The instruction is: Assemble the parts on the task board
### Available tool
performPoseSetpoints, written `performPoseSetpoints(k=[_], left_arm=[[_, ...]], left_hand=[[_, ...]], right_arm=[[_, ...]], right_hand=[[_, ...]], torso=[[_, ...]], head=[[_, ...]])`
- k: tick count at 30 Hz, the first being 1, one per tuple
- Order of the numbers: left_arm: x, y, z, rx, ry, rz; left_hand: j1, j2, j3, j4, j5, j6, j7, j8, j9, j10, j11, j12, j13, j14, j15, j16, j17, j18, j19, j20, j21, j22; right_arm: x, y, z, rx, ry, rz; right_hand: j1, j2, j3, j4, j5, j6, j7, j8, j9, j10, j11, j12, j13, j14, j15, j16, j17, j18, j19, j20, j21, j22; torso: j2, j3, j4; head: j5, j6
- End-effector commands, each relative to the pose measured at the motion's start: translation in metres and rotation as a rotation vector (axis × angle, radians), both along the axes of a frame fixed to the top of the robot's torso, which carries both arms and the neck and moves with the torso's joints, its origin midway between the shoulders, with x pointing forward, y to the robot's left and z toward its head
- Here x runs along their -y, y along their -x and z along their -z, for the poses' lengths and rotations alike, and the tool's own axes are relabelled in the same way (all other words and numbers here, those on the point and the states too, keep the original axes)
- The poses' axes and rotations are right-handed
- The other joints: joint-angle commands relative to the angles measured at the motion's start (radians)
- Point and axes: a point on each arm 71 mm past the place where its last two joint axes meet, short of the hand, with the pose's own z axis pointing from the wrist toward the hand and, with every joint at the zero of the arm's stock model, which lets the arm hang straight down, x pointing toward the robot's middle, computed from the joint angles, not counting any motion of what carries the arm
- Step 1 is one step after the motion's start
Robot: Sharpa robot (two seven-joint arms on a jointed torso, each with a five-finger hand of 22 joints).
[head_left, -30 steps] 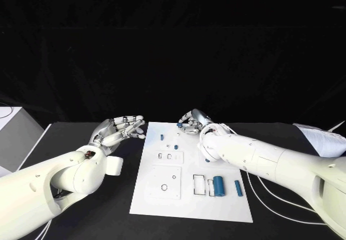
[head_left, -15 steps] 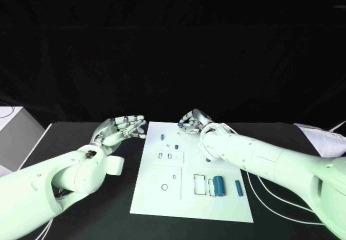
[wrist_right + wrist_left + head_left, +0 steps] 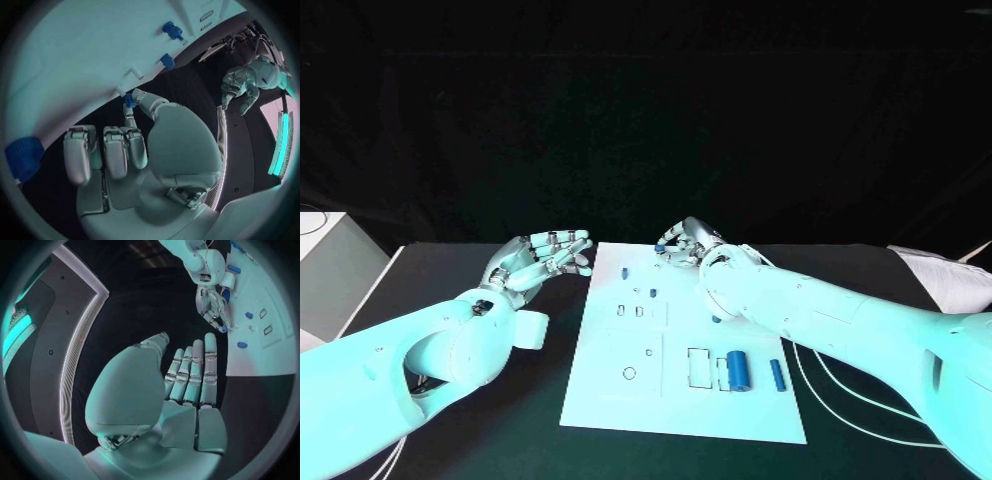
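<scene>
A flat white rectangular task board (image 3: 678,400) lies in the middle of the black table (image 3: 473,440), between two white arms. The right silver hand (image 3: 684,243) hovers at the board's far edge, pinching one small blue part (image 3: 661,248) between thumb and a fingertip; the right wrist view shows this tiny blue piece (image 3: 129,100) held at the fingertips, the other fingers (image 3: 116,152) lying side by side and bent. The left silver hand (image 3: 538,258) hangs above the dark table just off the board's left edge, holding nothing, its fingers loosely apart and curled a little; in the left wrist view its fingers (image 3: 194,371) stretch out side by side. On the board I count two bigger blue cylinders near the near-right part: a thick one (image 3: 737,371) and a thin one (image 3: 777,375), side by side but apart. Three smaller blue pieces sit farther up: one (image 3: 626,272) near the far-left corner, one (image 3: 652,293) below it, one (image 3: 715,319) beside the right forearm.
</scene>
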Motion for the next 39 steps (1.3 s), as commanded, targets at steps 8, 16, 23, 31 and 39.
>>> performPoseSetpoints(k=[8, 16, 23, 31, 39], left_arm=[[0.0016, 0.0004, -0.0013, 0.009, 0.002, 0.008], [0.0019, 0.0001, -0.0011, 0.009, 0.002, 0.009], [0.0015, 0.0, -0.001, 0.008, 0.002, 0.007], [0.0017, -0.0001, -0.001, 0.009, 0.002, 0.008], [0.0029, -0.0008, -0.0004, 0.007, 0.003, 0.01]], left_hand=[[0.009, 0.0, 0.0, 0.001, -0.003, -0.005, 0.035, -0.006, -0.001, -0.006, 0.001, -0.001, 0.0, -0.009, 0.0, 0.006, -0.001, 0.01, -0.009, -0.001, 0.004, 0.001], [0.01, 0.001, -0.001, 0.001, -0.003, -0.006, 0.035, -0.007, -0.002, -0.007, 0.002, 0.0, 0.0, -0.011, 0.0, 0.008, -0.003, 0.011, -0.013, 0.0, 0.008, 0.003], [0.01, 0.001, -0.001, 0.001, -0.003, -0.006, 0.035, -0.007, -0.002, -0.007, 0.002, 0.0, 0.0, -0.011, 0.0, 0.008, -0.003, 0.011, -0.013, 0.0, 0.008, 0.003], [0.01, 0.001, -0.001, 0.001, -0.003, -0.006, 0.035, -0.007, -0.002, -0.007, 0.002, 0.0, 0.0, -0.011, 0.0, 0.008, -0.003, 0.011, -0.013, 0.0, 0.008, 0.003], [0.01, 0.001, -0.001, 0.001, -0.003, -0.006, 0.035, -0.007, -0.002, -0.007, 0.002, 0.0, 0.0, -0.011, 0.0, 0.008, -0.003, 0.011, -0.013, 0.0, 0.008, 0.003]], right_arm=[[0.0024, 0.0015, 0.0054, -0.017, 0.02, -0.01], [-0.0045, 0.005, 0.0029, 0.018, 0.003, -0.026], [-0.0067, 0.0056, 0.0023, 0.027, -0.002, -0.027], [-0.0062, 0.0047, 0.0019, 0.033, -0.001, -0.02], [-0.0043, 0.0028, 0.0026, 0.025, 0.004, -0.012]], right_hand=[[-0.004, 0.003, -0.005, 0.0, -0.003, -0.006, -0.001, -0.001, 0.0, 0.108, 0.001, 0.002, 0.263, 0.106, -0.006, 0.004, 0.263, -0.006, 0.081, -0.007, 0.003, 0.214], [-0.002, 0.006, -0.004, -0.001, -0.001, -0.005, -0.001, -0.001, 0.0, 0.108, 0.0, 0.002, 0.263, 0.106, -0.006, 0.004, 0.263, -0.007, 0.082, -0.007, 0.006, 0.217], [-0.002, 0.006, -0.004, -0.001, -0.001, -0.005, -0.001, -0.001, 0.0, 0.108, 0.0, 0.002, 0.263, 0.106, -0.006, 0.004, 0.263, -0.007, 0.082, -0.007, 0.006, 0.217], [-0.002, 0.006, -0.004, -0.001, -0.001, -0.005, -0.001, -0.001, 0.0, 0.108, 0.0, 0.002, 0.263, 0.106, -0.006, 0.004, 0.263, -0.007, 0.082, -0.007, 0.006, 0.217], [-0.002, 0.006, -0.005, 0.0, 0.001, -0.006, -0.001, -0.002, 0.0, 0.108, 0.001, 0.002, 0.263, 0.106, -0.006, 0.004, 0.263, -0.007, 0.082, -0.007, 0.007, 0.217]], torso=[[0.0, 0.0015, -0.0011], [0.0, 0.0002, 0.0009], [0.0, -0.0011, 0.0014], [0.0, -0.0009, 0.0012], [0.0, -0.001, 0.0009]], head=[[0.001, 0.001], [-0.001, 0.004], [-0.001, 0.004], [0.0, 0.004], [-0.002, 0.006]])
